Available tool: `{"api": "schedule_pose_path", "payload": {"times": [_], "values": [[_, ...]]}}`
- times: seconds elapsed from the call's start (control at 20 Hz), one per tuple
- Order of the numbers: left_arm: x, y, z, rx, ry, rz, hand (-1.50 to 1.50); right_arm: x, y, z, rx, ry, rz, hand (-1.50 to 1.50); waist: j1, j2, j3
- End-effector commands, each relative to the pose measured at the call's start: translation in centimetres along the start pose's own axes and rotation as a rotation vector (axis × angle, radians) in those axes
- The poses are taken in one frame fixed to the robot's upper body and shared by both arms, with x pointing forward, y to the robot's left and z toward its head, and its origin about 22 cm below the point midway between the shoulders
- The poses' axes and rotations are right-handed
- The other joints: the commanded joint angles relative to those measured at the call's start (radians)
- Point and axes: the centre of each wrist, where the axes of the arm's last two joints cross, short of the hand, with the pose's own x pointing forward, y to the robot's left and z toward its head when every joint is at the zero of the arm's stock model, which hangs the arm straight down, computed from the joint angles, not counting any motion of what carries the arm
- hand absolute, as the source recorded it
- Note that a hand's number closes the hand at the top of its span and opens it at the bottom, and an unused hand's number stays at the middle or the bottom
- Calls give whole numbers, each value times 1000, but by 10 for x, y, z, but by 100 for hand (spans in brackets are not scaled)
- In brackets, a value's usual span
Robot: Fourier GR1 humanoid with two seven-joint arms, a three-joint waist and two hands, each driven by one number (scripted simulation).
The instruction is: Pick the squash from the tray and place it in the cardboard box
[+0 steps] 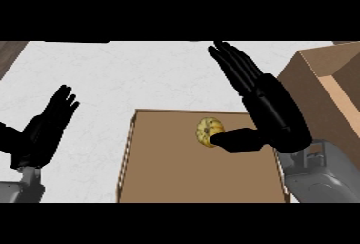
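A small yellow, speckled squash (207,130) lies on the brown tray (175,167) near the middle of its far part. My right hand (271,112) hovers over the tray's right side, fingers straight and pointing away, with its thumb reaching left so that its tip touches or nearly touches the squash. The hand is open and holds nothing. The cardboard box (329,78) stands at the right edge, its open top partly showing. My left hand (44,128) rests open at the left, fingers up, away from the tray.
The white marbled counter (141,76) spreads beyond and to the left of the tray. A dark strip of wood shows at the top left corner (10,55).
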Motion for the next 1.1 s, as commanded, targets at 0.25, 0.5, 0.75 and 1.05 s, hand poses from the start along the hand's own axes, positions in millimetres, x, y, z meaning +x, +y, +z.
{"api": "schedule_pose_path", "payload": {"times": [0.25,0.5,0.75,1.05], "values": [[-6,16,12,28,47,7,0,63,25,-12,345,64,472,-150,-17,-11,-5],[-3,22,18,24,41,2,0,75,47,-25,521,223,789,-150,-4,-8,-5],[7,17,10,30,28,22,0,114,93,-41,665,336,906,-150,-11,-1,-2],[-5,18,16,27,54,7,0,115,121,-64,751,483,919,-150,-22,3,0]]}}
